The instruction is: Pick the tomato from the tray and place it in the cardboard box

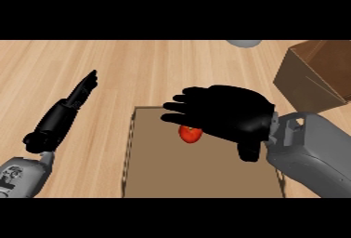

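Observation:
A small red tomato lies on the flat brown tray in the middle of the counter. My right hand hovers over it with the palm down and the fingers spread toward the left, covering the tomato's upper edge. The thumb hangs apart to the tomato's right, and nothing is gripped. The brown cardboard box stands open at the upper right, beyond the right forearm. My left hand rests at the left of the tray, fingers straight and pointing away.
The grey rim of a round object shows at the top edge, left of the box. Light wooden counter surrounds the tray.

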{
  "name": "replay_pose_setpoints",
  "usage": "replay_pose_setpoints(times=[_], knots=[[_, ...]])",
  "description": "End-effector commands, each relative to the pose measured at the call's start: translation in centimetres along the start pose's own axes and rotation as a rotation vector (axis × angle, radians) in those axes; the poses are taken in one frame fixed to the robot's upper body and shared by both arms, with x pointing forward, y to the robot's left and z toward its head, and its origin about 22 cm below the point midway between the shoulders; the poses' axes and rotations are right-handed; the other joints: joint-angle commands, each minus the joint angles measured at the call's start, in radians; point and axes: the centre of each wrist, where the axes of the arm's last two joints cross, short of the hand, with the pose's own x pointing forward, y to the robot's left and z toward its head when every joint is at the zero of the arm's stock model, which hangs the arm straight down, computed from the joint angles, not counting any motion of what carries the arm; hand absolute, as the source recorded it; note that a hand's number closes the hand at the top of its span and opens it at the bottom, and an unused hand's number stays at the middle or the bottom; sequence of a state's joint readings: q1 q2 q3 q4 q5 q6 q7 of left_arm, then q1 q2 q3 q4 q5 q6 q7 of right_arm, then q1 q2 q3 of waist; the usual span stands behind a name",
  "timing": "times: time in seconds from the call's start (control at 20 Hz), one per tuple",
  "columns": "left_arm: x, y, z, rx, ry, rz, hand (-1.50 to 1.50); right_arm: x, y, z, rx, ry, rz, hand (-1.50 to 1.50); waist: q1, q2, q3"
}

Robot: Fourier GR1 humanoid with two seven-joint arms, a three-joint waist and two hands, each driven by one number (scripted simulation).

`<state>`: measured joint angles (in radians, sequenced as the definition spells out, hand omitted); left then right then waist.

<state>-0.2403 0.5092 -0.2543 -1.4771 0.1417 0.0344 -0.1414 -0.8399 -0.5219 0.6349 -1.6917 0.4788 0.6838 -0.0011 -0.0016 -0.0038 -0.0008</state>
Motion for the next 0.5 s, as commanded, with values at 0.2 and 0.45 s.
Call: replay_pose_setpoints(times=[0.2, 0.45], knots=[[2.2, 0.1, -0.5, 0.002, -0.024, 0.0, 0.0, 1.7, 1.8, -1.5, 0.064, 0.063, -0.012, -1.5, 0.007, 0.002, 0.001], [1.5, -2.1, 0.3, -0.009, -0.008, 0.016, 0.0, 2.8, 5.6, -3.6, 0.041, 0.113, 0.058, -1.5, 0.011, 0.004, 0.001]])
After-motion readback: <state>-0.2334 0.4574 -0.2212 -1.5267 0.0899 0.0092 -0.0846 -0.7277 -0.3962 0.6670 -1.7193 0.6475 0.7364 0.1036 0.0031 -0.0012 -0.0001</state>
